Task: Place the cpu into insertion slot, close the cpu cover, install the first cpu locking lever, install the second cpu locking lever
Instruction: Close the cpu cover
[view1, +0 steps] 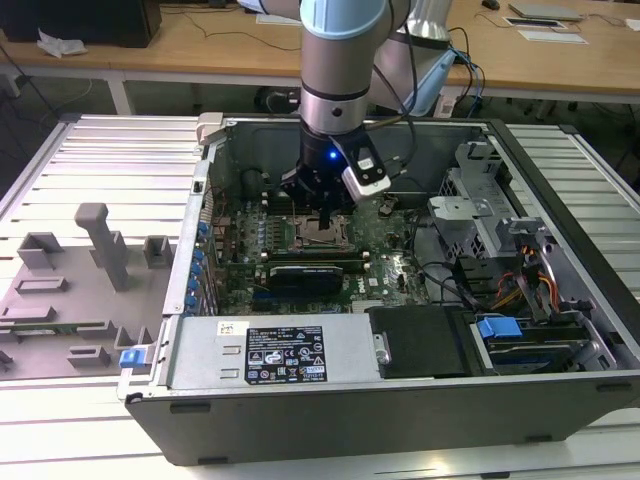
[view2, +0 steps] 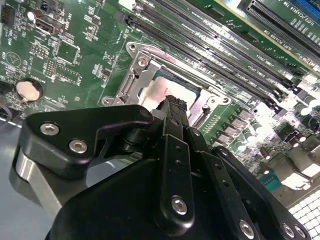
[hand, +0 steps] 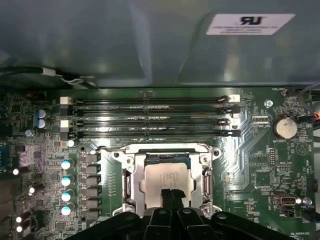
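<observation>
gripper (hand: 168, 192): fingers pressed together, grasping nothing, tips at the top of the cpu (hand: 165, 175) | cpu: lies flat in the insertion slot (view1: 320, 237), grey cpu cover (hand: 205, 175) framing it | place: exterior view, about 10 o'clock from the middle of the computer case (view1: 420, 425), under the arm (view1: 340, 60)

In the first wrist view the gripper (hand: 171, 196) covers one edge of the cpu (hand: 167, 175) — its own body is cut off by the frame. At the exterior view's centre it partly hides the insertion slot (view1: 322, 233) — contents too small to tell.
</observation>
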